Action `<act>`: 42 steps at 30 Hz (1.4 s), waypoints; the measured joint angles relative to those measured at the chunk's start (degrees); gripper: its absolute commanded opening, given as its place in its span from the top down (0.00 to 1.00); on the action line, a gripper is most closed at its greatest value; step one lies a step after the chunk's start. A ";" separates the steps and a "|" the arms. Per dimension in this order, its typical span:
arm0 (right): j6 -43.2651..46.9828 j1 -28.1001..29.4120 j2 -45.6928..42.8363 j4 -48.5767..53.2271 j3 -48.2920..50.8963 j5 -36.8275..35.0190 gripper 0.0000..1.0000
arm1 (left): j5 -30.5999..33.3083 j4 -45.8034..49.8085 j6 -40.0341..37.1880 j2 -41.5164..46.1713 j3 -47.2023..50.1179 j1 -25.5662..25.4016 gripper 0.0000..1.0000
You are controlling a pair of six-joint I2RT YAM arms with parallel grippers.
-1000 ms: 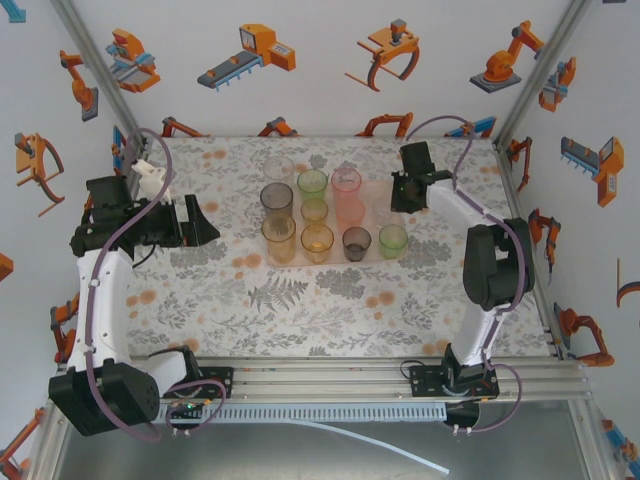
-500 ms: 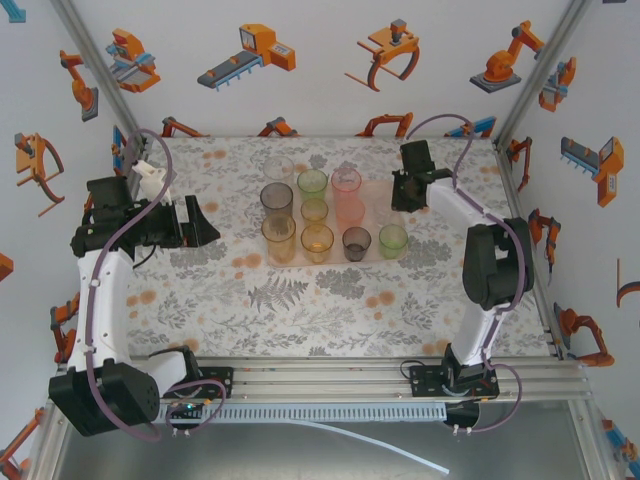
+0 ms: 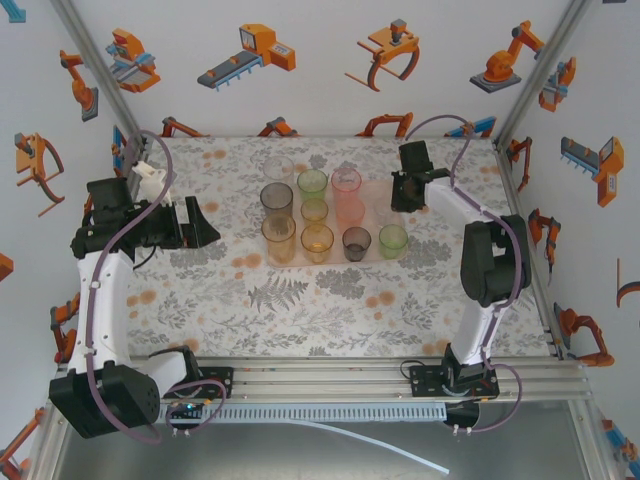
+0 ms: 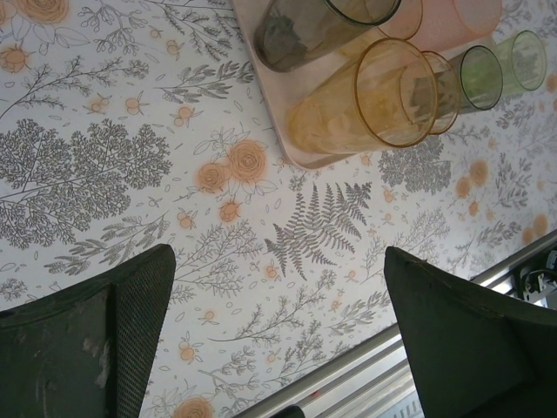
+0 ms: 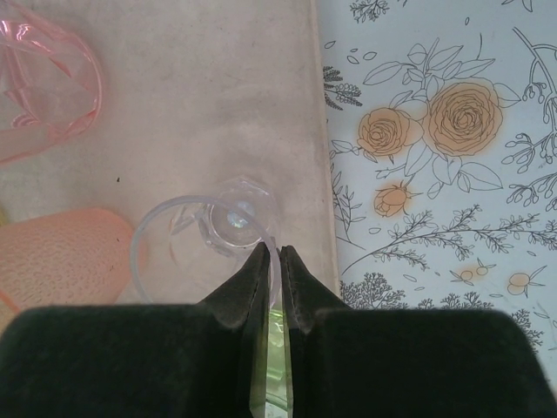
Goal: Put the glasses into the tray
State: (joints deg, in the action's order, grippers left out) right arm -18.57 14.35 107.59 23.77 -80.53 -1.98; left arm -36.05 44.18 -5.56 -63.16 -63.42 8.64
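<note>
The pale pink tray lies mid-table and holds several tumblers: tall grey, tall orange, green, tall pink, short orange, short grey and short green. My right gripper hangs over the tray's right end. In the right wrist view it is shut on the rim of a clear glass standing over the tray. My left gripper hovers left of the tray, open and empty.
A clear tumbler stands at the tray's far left corner. The left wrist view shows the tray corner with the orange tumbler. Floral tablecloth stretches toward the aluminium rail at the near edge. Printed walls enclose the table.
The right gripper has edged very slightly toward the far side with the clear glass pinched. The left arm has not moved.
</note>
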 measured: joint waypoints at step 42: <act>-0.87 -6.51 -12.37 -0.94 6.03 -0.55 0.65 | -0.39 0.00 0.42 0.35 0.09 -0.04 0.03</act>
State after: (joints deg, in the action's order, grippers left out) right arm -19.44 7.84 95.22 22.83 -74.50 -2.52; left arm -36.45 44.18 -5.15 -62.81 -63.33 8.60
